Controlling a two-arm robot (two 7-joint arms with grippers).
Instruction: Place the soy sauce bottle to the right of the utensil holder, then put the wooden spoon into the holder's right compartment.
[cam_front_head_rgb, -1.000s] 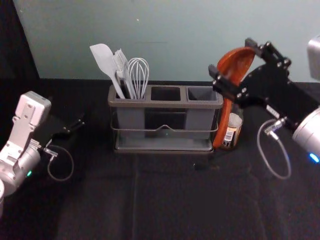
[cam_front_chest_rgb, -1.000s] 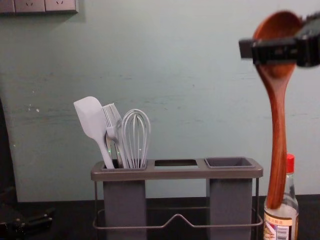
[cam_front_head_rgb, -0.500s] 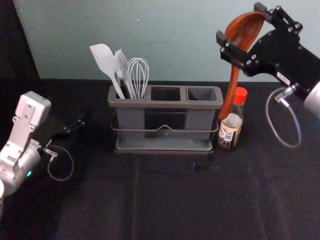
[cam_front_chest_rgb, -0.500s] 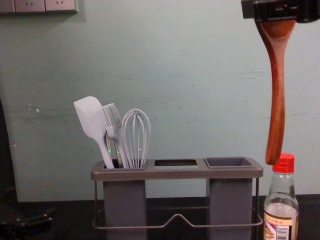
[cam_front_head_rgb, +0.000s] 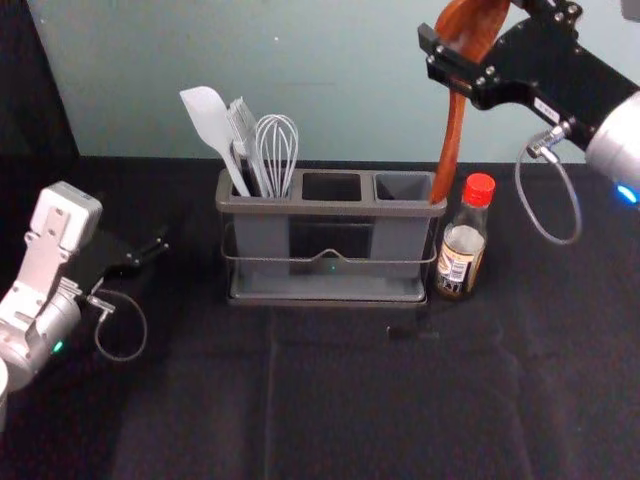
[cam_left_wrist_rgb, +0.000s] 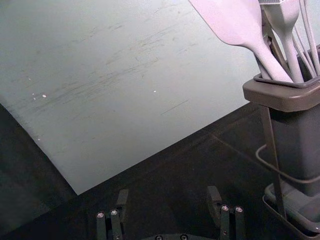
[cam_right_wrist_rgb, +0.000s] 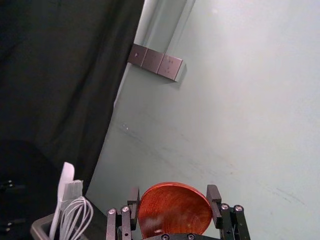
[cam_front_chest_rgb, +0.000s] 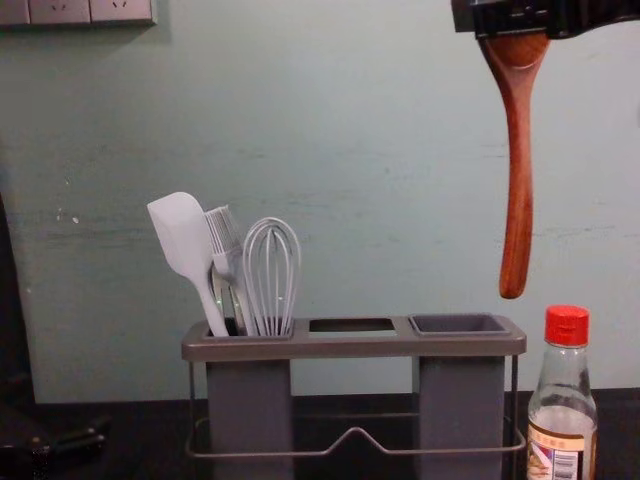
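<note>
Head view: soy sauce bottle (cam_front_head_rgb: 462, 240) upright on the worktop (cam_front_head_rgb: 340, 400), just beside the right end of the utensil holder (cam_front_head_rgb: 331, 209). First item judged complete. Wooden spoon (cam_front_head_rgb: 455, 130) held by the bowl, handle down, in the right gripper (cam_front_head_rgb: 473, 22), raised above the holder's right end. Left gripper (cam_front_head_rgb: 158, 246) parked left of the holder, idle.

Left wrist view: left gripper's jaws stand wide, nothing between them.

Right wrist view: the spoon's bowl lies between the right gripper's jaws, one to either side; hold appears secure.

Chest view: handle tip hangs clear above the holder's right edge, between the right compartment (cam_front_chest_rgb: 459, 325) and the bottle. Second item outstanding: the spoon is not in its compartment. In my judgement, what is left is a small shift left, lowering and release.
</note>
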